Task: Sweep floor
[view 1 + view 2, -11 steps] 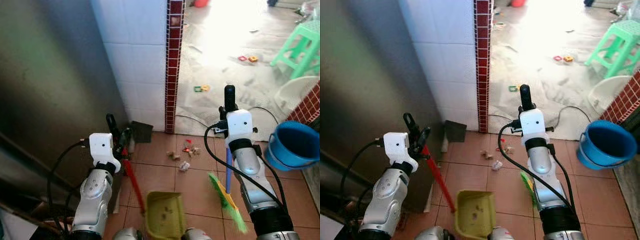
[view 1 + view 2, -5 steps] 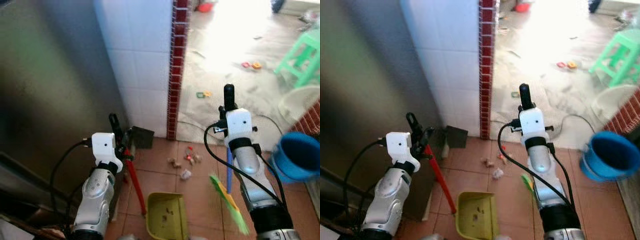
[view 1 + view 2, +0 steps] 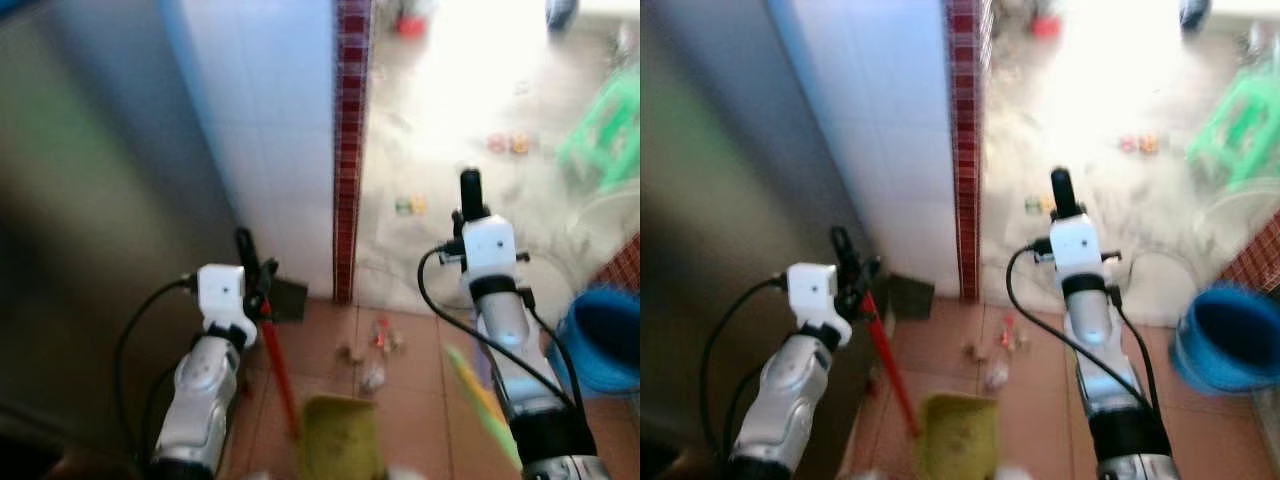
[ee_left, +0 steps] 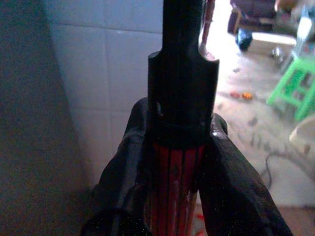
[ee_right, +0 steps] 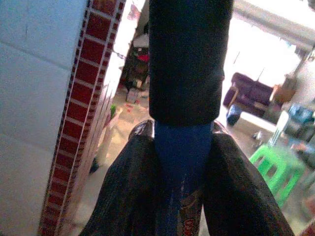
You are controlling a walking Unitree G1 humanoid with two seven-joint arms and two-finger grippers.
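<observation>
A yellow-green dustpan [image 3: 338,446] rests on the terracotta tiles just in front of me. Its red handle [image 3: 277,365] slants up into my left gripper [image 3: 256,272], which is shut on it; the left wrist view has both black fingers [image 4: 227,182] pressed against the red shaft [image 4: 173,183]. My right gripper [image 3: 470,212] is shut on the blue broom handle [image 5: 181,158] just under its black cap. The green bristles [image 3: 484,402] hang low beside my right arm. Small scraps of litter [image 3: 372,352] lie on the tiles ahead of the dustpan. Both eye views are blurred.
A white tiled wall with a red brick edge [image 3: 350,150] stands ahead, with a grey metal surface [image 3: 90,250] to the left. Past the edge lies a bright concrete floor with small toys [image 3: 508,145] and a green stool [image 3: 606,125]. A blue bucket [image 3: 610,340] sits at the right.
The whole picture has shifted and blurred, so the camera has moved. Both grippers keep their hold on the dustpan handle and the broom handle.
</observation>
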